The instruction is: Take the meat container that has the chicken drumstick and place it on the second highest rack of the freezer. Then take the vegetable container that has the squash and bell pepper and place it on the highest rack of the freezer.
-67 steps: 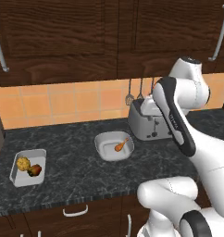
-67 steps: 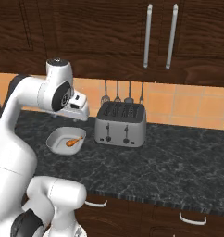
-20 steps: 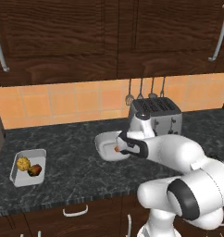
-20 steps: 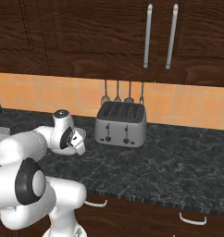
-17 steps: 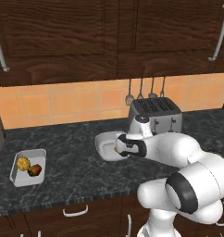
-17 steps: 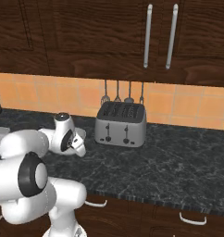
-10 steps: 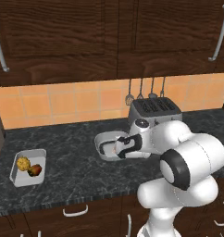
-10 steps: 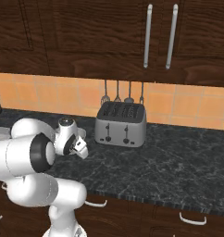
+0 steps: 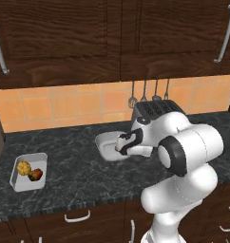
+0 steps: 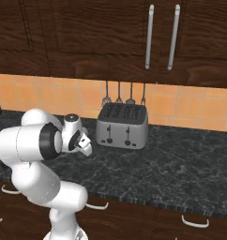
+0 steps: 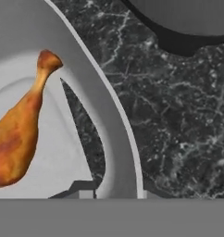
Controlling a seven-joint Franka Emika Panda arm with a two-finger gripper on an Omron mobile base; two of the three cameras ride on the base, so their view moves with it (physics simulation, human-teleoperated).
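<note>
The meat container (image 9: 103,142) is a white tray on the dark counter, left of the toaster. The hand view looks down into it, where the orange-brown chicken drumstick (image 11: 16,139) lies. My gripper (image 9: 119,148) is low at the tray's right side, and its jaws stand close on either side of the tray's rim (image 11: 111,125). The same gripper (image 10: 87,149) points down at the counter in the right base view. Far left on the counter sits the vegetable container (image 9: 18,182) holding the yellow squash (image 9: 23,167) and the red bell pepper (image 9: 36,174). The freezer and its racks are out of view.
A steel toaster (image 9: 152,110) stands just right of the tray, against the orange tiled wall, with utensils (image 10: 124,96) hanging above it. Dark wood cabinets (image 9: 112,38) run overhead. To the right of the toaster (image 10: 122,125) lies bare counter (image 10: 181,164).
My hand has dropped and slid left onto the tray's right rim. The jaws, wide a second ago, have closed in on that rim.
</note>
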